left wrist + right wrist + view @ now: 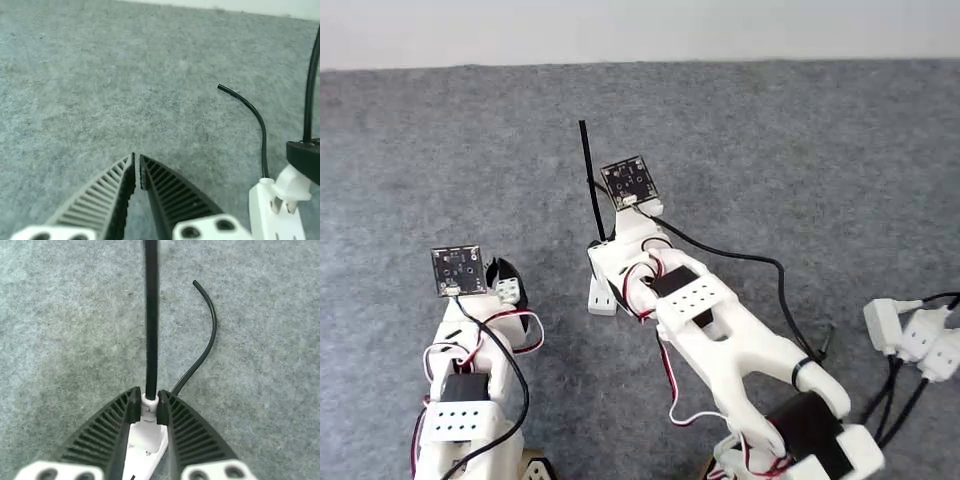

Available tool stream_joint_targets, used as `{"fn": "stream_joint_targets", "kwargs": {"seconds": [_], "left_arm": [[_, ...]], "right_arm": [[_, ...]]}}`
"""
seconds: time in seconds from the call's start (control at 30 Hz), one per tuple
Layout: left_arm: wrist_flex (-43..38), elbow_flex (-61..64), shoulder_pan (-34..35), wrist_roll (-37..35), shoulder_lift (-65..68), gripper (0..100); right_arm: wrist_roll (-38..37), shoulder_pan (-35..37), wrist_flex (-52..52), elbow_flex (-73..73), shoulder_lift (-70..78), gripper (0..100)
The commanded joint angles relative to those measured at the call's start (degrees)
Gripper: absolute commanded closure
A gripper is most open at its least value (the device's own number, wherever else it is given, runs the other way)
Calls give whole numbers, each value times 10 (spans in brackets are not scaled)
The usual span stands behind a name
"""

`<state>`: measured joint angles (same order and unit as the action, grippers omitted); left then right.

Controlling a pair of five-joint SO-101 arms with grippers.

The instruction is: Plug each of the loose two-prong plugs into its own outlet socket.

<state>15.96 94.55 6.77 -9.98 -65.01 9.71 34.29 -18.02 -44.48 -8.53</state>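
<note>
Plug (148,406) pinched in your right tool (148,396), long axis vertical in frame, cord (151,315) toward top, socket (146,442) just below. Left tool (137,160) nearly closed, empty.

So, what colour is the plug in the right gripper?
The plug is white, its cord black; the right wrist view shows it best.

In the high view the white plastic outlet block (601,297) lies largely under the right arm (692,300), one end showing; the cluster of white plugs on black cords (908,335) is cut by the right edge; in the right wrist view the white two-prong plug (148,401), pinched in the right gripper (147,404), has its prongs hidden behind the fingers; its straight black cord (151,315) runs off the top edge.
</note>
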Motion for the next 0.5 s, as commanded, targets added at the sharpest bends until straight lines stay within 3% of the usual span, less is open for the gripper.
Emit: {"fn": "stream_joint_targets", "kwargs": {"seconds": [0.0,0.27,0.47], "left_arm": [[2,-22,-4,8,-9,987],[4,-21,-9,9,-9,987],[66,-39,-18,21,-9,986]], "right_arm": [[4,-5,0,10,-2,991],[2,-2,15,-33,-47,991],[1,-2,24,-37,-46,991]]}}
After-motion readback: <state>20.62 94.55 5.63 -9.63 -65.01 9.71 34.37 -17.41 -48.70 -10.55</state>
